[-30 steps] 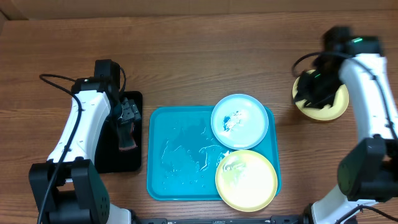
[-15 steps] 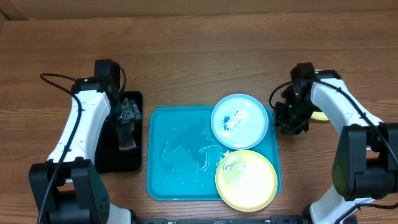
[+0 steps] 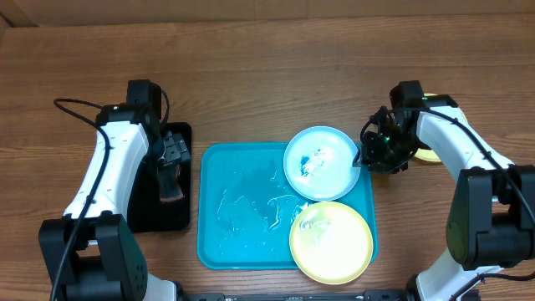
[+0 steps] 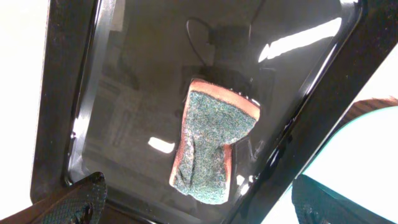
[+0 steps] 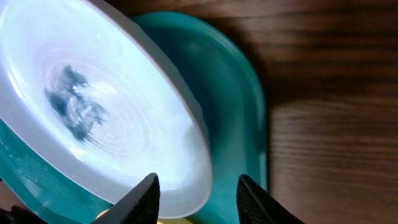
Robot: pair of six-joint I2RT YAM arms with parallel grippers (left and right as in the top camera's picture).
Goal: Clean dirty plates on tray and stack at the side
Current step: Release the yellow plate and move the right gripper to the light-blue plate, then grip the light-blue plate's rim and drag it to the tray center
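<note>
While it hangs over the small black tray (image 4: 124,93) at the left of the tabletop (image 3: 267,75), the left pincer (image 4: 200,202) stands wide open and holds nothing. A sponge (image 4: 212,146), its green scrubbing face up, lies on the glossy tray floor directly below the pincer and apart from both fingertips. Just right of the black tray sits the big turquoise tray (image 3: 242,209), with pale streaks across its floor. A light blue plate (image 3: 322,163) marked with a blue scribble rests in the tray's far right corner. A yellow-green plate (image 3: 332,242) lies in the near right corner, overhanging the rim. The right pincer (image 5: 198,193) is at the blue plate's right edge, partly open, with the plate's rim between its fingers and nothing gripped. Behind the right arm, a second yellow plate (image 3: 430,155) shows on the tabletop, mostly hidden.
</note>
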